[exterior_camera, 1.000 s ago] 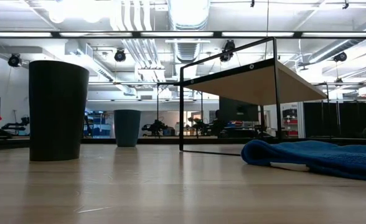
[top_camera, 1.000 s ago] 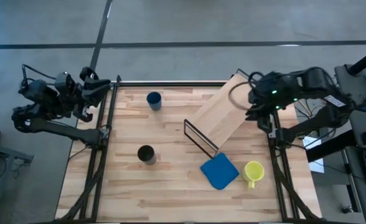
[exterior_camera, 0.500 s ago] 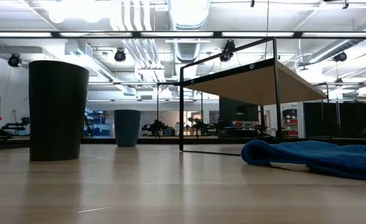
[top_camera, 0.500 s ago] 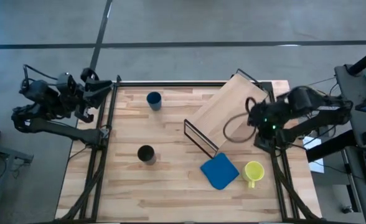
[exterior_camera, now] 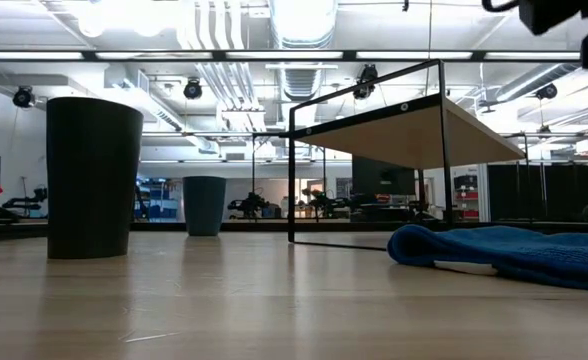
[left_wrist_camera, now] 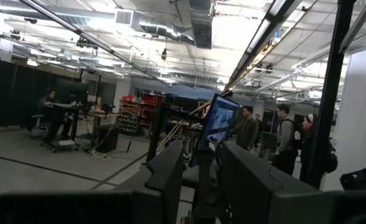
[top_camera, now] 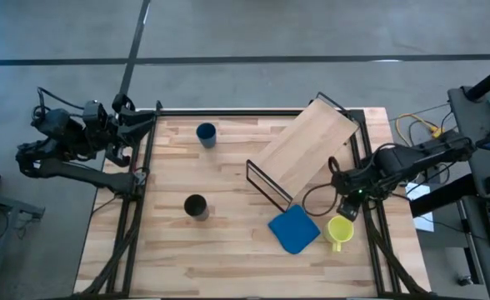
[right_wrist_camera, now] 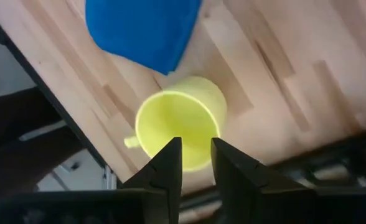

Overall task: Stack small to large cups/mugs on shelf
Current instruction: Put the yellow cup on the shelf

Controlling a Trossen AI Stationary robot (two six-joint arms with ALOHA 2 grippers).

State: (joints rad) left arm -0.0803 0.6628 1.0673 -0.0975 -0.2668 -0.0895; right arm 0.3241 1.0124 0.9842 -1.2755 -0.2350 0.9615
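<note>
In the lower right of the high view, the yellow mug stands upright on the table, its handle toward the bottom edge of the frame. The right wrist view looks down into the mug, and it is empty. The right gripper hangs just above the mug; its two fingers are nearly closed, with only a narrow gap, and they hold nothing. Just left of the mug lies the blue square pad, flat on the wood.

Left of centre stands the black cup, upright, and nothing shows inside. In the low view it is the tall dark vessel at the left.

The shelf lies with its long axis diagonal, from the centre toward the upper right, and its black frame end faces the pad. Nothing stands on its board.

Farther up, the dark blue cup stands upright near the upper edge of the table.

The left gripper waits off the upper left corner, with its fingers slightly apart and empty.
</note>
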